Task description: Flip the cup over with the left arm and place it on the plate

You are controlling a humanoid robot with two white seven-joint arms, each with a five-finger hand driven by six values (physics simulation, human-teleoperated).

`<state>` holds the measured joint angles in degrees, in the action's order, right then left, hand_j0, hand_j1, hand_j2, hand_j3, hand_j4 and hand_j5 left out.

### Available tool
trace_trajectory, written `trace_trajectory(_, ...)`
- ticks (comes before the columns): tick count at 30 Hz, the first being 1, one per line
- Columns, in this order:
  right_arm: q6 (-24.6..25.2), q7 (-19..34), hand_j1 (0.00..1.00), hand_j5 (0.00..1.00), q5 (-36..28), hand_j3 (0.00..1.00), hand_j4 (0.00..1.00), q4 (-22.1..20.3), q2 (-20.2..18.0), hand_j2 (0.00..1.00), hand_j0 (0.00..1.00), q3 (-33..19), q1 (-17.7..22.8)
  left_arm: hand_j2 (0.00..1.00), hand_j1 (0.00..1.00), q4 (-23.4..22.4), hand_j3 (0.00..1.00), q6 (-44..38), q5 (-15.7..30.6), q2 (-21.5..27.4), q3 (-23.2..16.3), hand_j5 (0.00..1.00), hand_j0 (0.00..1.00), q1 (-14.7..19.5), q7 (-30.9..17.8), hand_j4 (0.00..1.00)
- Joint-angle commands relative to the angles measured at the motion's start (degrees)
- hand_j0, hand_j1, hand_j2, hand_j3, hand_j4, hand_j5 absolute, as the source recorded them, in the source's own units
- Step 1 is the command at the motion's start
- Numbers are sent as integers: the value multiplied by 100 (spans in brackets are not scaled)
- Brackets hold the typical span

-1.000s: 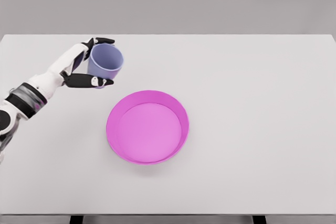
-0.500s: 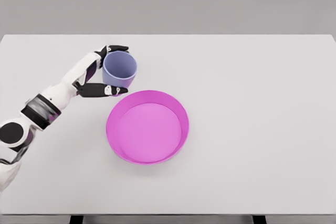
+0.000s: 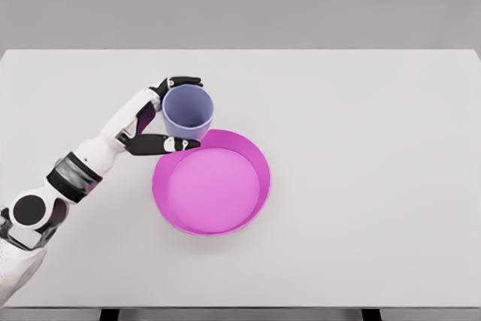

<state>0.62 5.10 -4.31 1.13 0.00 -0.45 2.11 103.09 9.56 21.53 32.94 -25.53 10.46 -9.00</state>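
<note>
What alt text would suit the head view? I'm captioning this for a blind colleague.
The robot's white left hand grips a lavender cup, mouth up, at the upper-left rim of a round magenta plate. The plate sits on a plain white table against a grey backdrop. The right arm is out of view.

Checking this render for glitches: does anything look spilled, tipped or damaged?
Nothing stands out. The left hand holds the lavender cup mouth-up at the far-left rim of the round magenta plate, on the white table.
</note>
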Motion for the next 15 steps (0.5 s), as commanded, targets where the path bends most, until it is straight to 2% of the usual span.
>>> trace_trajectory(1,0,-1,100,100,1,100,100,1,0,100,100,1,0,80,80,0,80,142,35,-51,-119,80,80,0,-5,80)
trace_trajectory(12,0,-1,100,100,1,100,100,1,0,100,100,1,0,81,81,0,81,142,35,-324,-321,81,81,-334,-14,81)
trace_trajectory(15,0,-1,100,100,1,100,100,1,0,100,100,1,0,81,81,0,81,125,53,-561,-400,81,81,-413,-14,81)
